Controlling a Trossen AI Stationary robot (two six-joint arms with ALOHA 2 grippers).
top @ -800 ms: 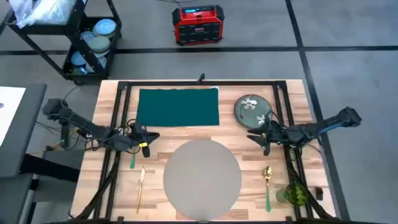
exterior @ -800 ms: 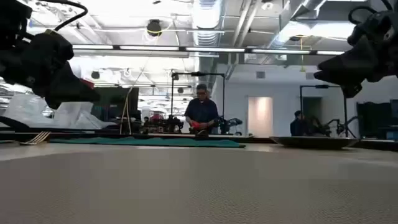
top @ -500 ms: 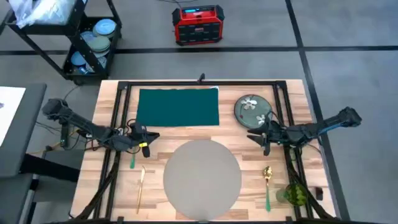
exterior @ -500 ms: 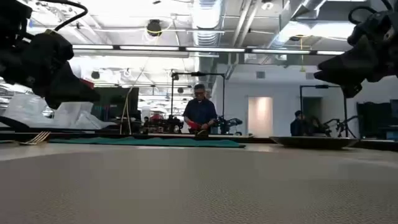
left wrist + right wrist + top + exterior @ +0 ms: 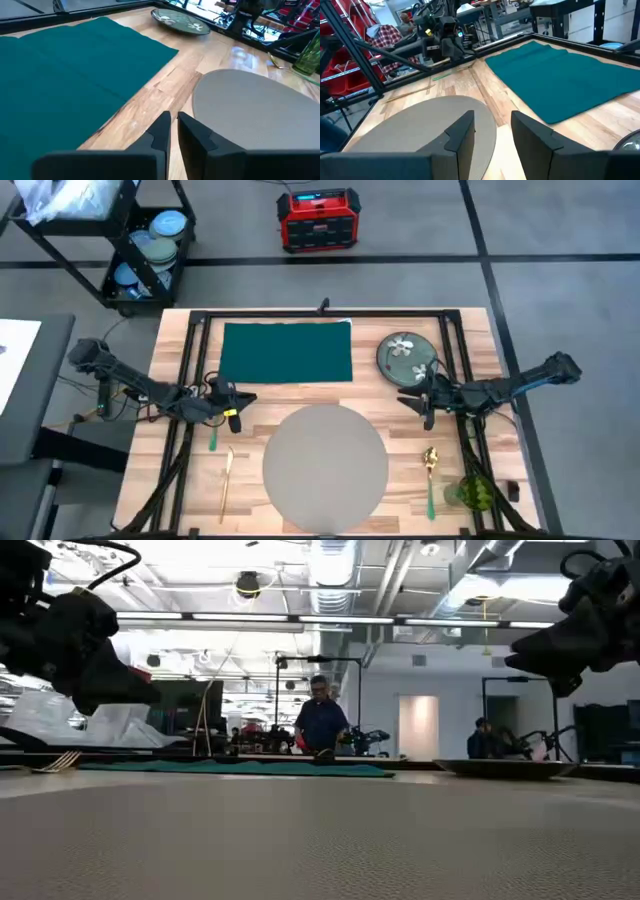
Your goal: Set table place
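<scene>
Grey round placemat (image 5: 325, 467) lies at the near centre of the wooden table (image 5: 470, 330), nothing on it yet. High view: green napkin (image 5: 288, 352) at far centre, flowered plate (image 5: 406, 357) far right; left gripper (image 5: 243, 401) hangs just off the mat's far-left edge, right gripper (image 5: 407, 400) between plate and mat; gold knife (image 5: 226, 483) and green-handled fork (image 5: 213, 439) near left, gold spoon (image 5: 430, 471) and green glass (image 5: 474, 492) near right. Compared with the frames under a second back, neither arm nor any item has shifted; judged as a pause, with the setting not begun. Low view: mat fills the foreground, napkin and plate sit as thin bands behind it, both grippers are off the surface; the only change is a person (image 5: 322, 725) far back in the room, whose arms have moved slightly. Left wrist view: fingers nearly pressed together, a thin gap between, empty, over bare wood between napkin and mat. Right wrist view: fingers spread, empty, over the mat's edge, napkin beyond. Likely first move: right arm fetches the plate.
</scene>
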